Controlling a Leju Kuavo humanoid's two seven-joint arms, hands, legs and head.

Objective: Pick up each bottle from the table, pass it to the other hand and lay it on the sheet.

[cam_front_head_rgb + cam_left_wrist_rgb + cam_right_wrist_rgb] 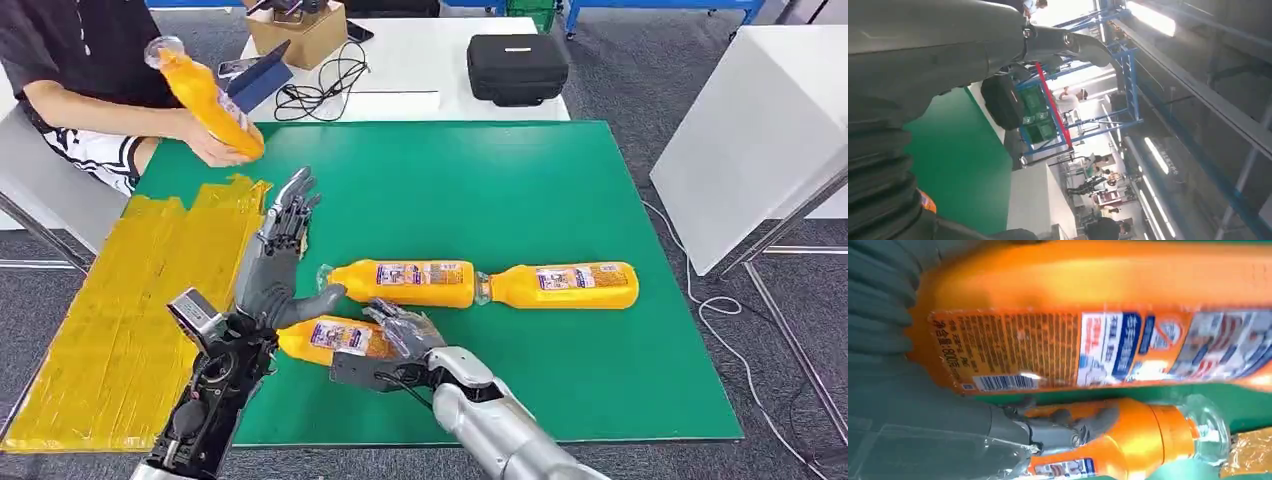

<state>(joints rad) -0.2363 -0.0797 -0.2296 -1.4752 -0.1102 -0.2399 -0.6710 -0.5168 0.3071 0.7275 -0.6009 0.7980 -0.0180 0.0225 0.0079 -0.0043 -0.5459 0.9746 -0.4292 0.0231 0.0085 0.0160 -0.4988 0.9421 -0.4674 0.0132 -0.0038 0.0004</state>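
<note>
Right hand (400,340) grips near bottle (325,338) at table's 6 o'clock. Left hand (285,250) spread, empty, fingers toward 12. For clean handover: bring bottle into left palm, close before right releases; sheet (120,300) at 9 o'clock.

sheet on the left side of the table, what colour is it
Yellow. The sheet lies over the green mat's left edge, best seen in the head view.

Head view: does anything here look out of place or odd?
A person's hand holds an orange bottle tilted above the yellow sheet, instead of it lying there. No spill or damage shows.
</note>
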